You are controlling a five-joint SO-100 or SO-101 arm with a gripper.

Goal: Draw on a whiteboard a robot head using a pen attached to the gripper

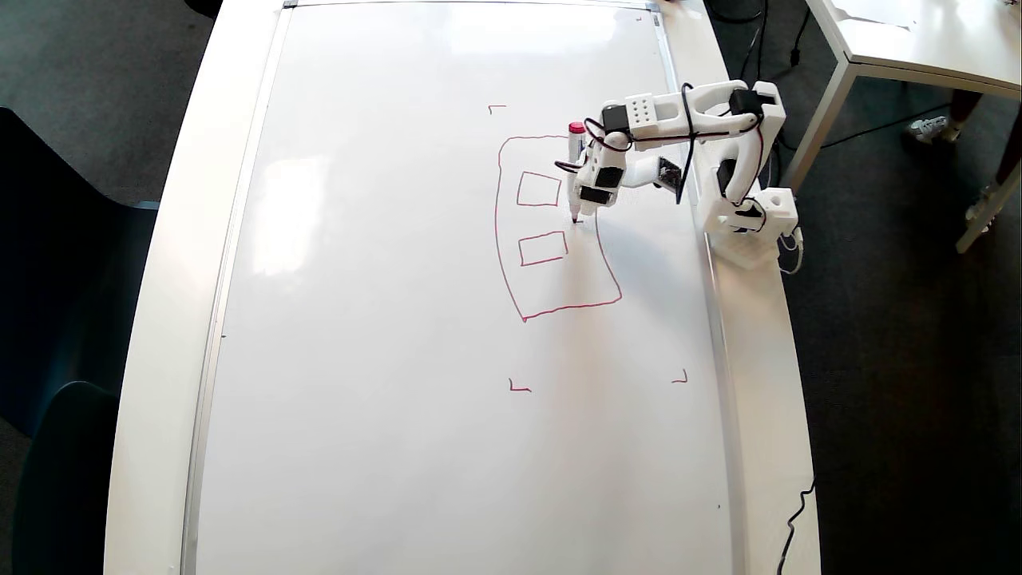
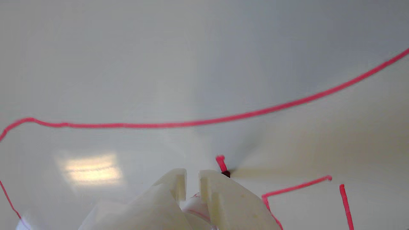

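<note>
Whiteboard (image 1: 399,319) lies glossy on white table rim (image 1: 160,319), dark floor around | robot head (image 1: 551,231) right of centre, outline plus two rectangles | both views show short fresh stroke at pen tip | gripper (image 1: 587,209) folded down, fingers clamped on pen (image 1: 575,172), tip touching board.

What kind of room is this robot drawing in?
Probably an office or a classroom-like workroom. A big whiteboard lies flat on a white table, another table stands nearby on dark carpet, and someone's shoes show beside it.
</note>
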